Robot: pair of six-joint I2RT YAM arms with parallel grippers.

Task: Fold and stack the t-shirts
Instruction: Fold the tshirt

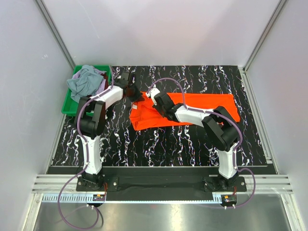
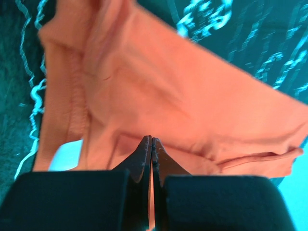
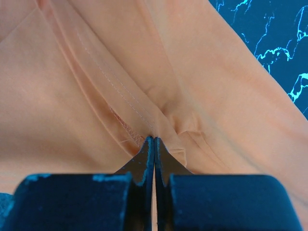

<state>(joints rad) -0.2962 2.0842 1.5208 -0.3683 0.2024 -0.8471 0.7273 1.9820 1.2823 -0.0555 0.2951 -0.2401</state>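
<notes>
Pale grey walls [image 1: 159, 29] enclose a black, white-veined table [image 1: 192, 139]. The orange-red t-shirt [image 1: 202, 103] lies flat across the table's centre, reaching out toward 3 o'clock. Its left end is bunched near the middle. At 10 o'clock a green bin [image 1: 70, 107] sits at the table's edge, heaped with a grey-blue shirt [image 1: 84, 82] over lilac and dark red cloth. The left gripper [image 1: 136, 95] is at the bunched end's 11 o'clock corner, fingertips pressed together over the orange-red cloth. Just beside it toward 3 o'clock, the right gripper [image 1: 154, 95] has its tips squeezed tight on a stitched fold of the same shirt.
</notes>
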